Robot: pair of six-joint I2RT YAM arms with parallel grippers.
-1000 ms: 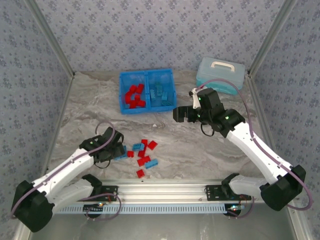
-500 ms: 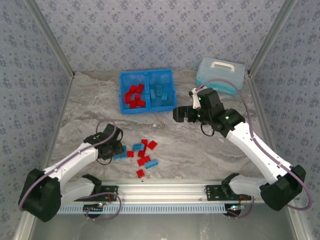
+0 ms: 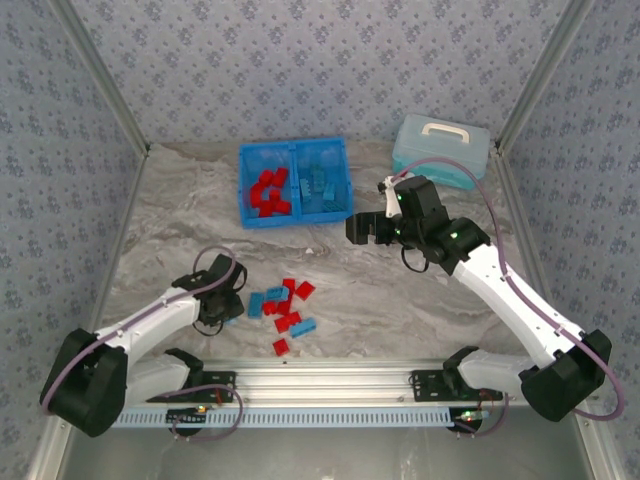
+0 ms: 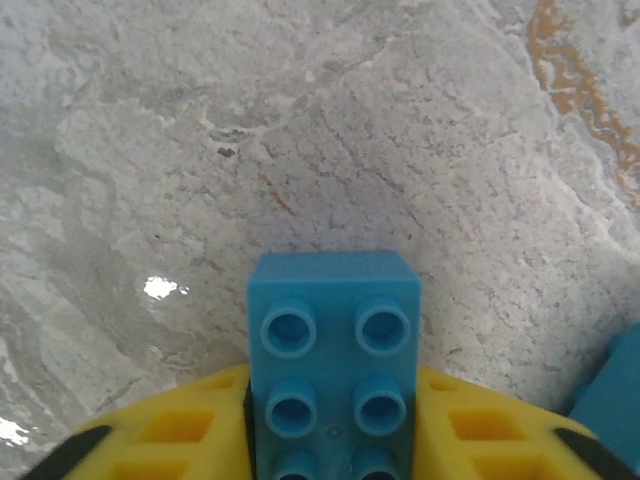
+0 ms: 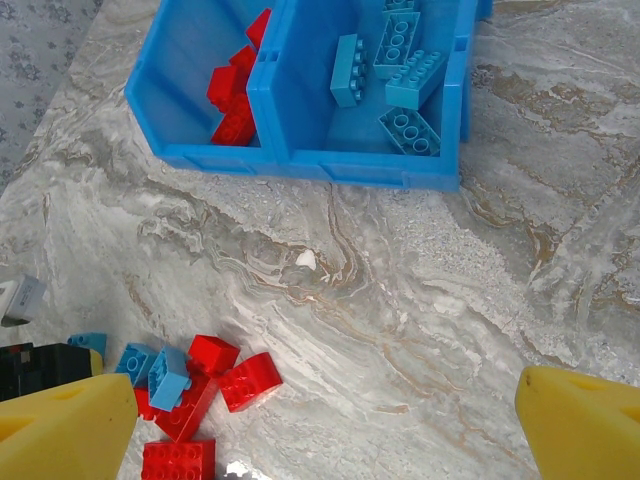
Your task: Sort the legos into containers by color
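Note:
My left gripper (image 3: 222, 306) is low on the table at the left edge of the loose pile, shut on a light blue lego (image 4: 335, 345) that sticks out between its yellow fingers (image 4: 170, 430). Red legos (image 3: 290, 305) and a few blue legos (image 3: 303, 326) lie scattered beside it. The bright blue tray (image 3: 293, 219) stands at the back; its left compartment holds red legos (image 3: 268, 192), its right one blue legos (image 3: 322, 185). My right gripper (image 3: 362, 230) hovers open right of the tray, nothing between its fingers (image 5: 60, 430), looking down on the tray (image 5: 300, 160) and pile (image 5: 190, 385).
A pale blue lidded case with a white handle (image 3: 440, 150) sits at the back right. Patterned walls close in the marble table on three sides. Bare marble lies between the tray and the pile.
The left gripper has closed on a blue lego at the pile's left edge and shifted slightly toward the near left. The right arm has not moved.

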